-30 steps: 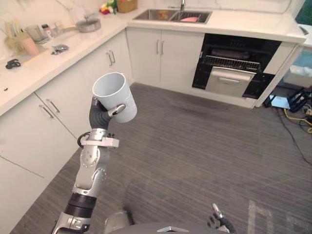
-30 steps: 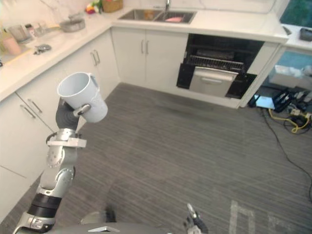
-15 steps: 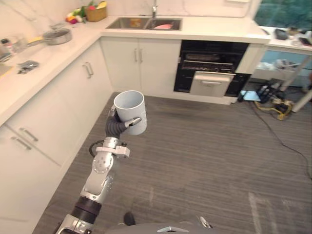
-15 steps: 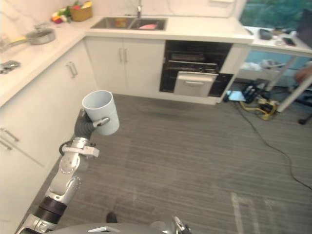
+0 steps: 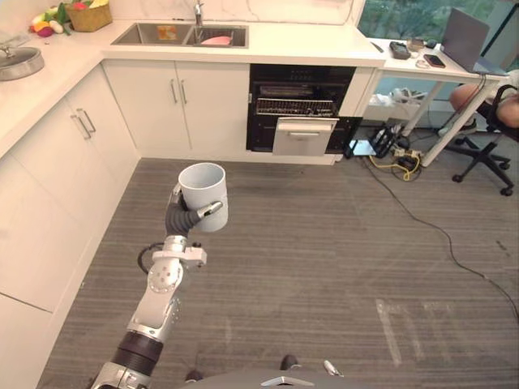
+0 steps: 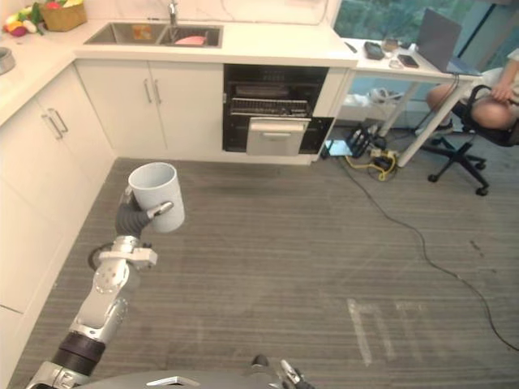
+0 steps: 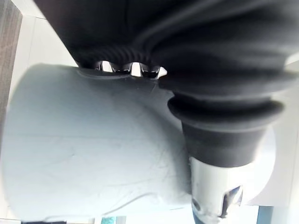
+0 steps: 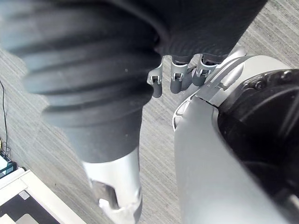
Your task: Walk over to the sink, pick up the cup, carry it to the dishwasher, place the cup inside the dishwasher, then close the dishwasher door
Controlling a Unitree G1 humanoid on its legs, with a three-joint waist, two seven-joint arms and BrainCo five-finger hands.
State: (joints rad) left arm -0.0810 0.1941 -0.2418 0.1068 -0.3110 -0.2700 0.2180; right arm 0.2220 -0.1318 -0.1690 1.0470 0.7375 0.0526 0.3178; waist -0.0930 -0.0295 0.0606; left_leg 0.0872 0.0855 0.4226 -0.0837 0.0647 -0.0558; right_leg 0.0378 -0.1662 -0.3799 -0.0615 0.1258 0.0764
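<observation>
Overall, a grey striped floor (image 5: 340,267) takes up most of the scene, bounded at the far side and on the robot's left by white cabinets (image 5: 174,105) under a pale tabletop (image 5: 292,55). The dishwasher (image 5: 302,113) sits in the far cabinet run, just to the right of the sink (image 5: 154,34); its dark interior is exposed and a wire rack shows inside. The sink is recessed in the tabletop and contains a pink item (image 5: 215,39). A white desk (image 5: 438,71) carrying a laptop (image 5: 466,36) stands further right, with a seated person (image 6: 486,89) beside it. The cup (image 5: 203,194), white and empty, is held above the floor with its mouth upward and slightly tilted, well apart from the dishwasher and the sink. The left hand (image 5: 183,219) is wrapped round the cup wall, thumb across the near side. The right hand (image 8: 175,77) hangs low beside the body, fingers loose and holding nothing.
</observation>
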